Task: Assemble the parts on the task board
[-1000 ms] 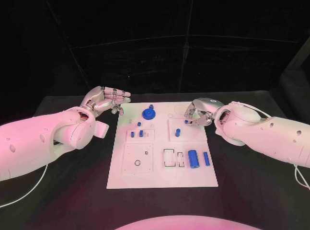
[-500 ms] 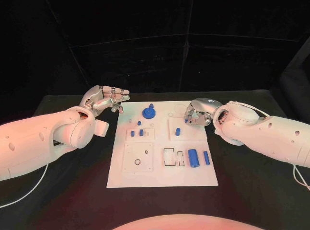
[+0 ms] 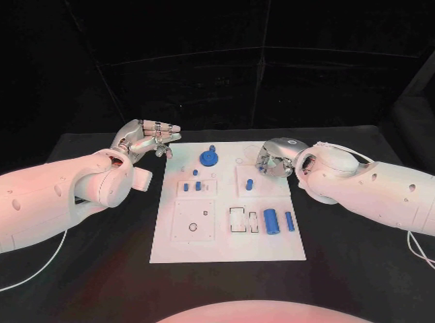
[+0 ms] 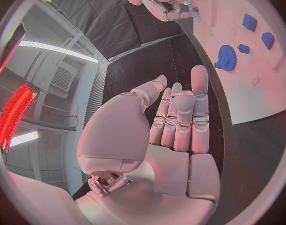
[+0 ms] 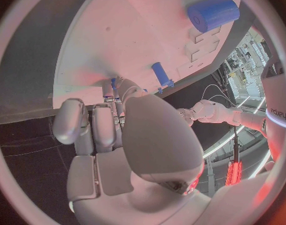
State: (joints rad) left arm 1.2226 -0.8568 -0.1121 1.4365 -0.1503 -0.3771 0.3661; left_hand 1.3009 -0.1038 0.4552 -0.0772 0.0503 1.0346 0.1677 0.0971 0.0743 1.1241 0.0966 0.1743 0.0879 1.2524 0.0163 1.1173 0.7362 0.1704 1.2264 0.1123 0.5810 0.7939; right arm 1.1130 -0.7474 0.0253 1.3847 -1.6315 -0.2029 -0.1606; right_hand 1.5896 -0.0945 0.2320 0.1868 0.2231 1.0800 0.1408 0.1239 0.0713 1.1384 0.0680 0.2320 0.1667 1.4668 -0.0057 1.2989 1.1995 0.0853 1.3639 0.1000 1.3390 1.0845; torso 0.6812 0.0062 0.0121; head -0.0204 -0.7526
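The white task board [image 3: 227,235] lies mid-table. On it are a blue gear [image 3: 208,159], a blue peg [image 3: 249,184], a thick blue cylinder [image 3: 271,222], a slim blue bar [image 3: 289,222] and small blue pieces [image 3: 192,187]. My right hand [image 3: 275,157] hovers over the board's far right part with its fingers curled. In the right wrist view its fingertips pinch a small blue part [image 5: 113,83], mostly hidden, close to the peg [image 5: 160,75] and above the board [image 5: 136,30]. My left hand [image 3: 147,140] hangs off the board's far left corner, fingers [image 4: 180,115] extended, holding nothing.
Black table [image 3: 353,269] surrounds the board, with bare room on both sides and in front. Empty cut-outs [image 3: 193,222] mark the board's near left. A white cable [image 3: 425,259] trails from my right arm. The left wrist view shows the gear [image 4: 226,65] and my right hand [image 4: 165,2].
My right hand has barely moved. The left hand has barely moved.
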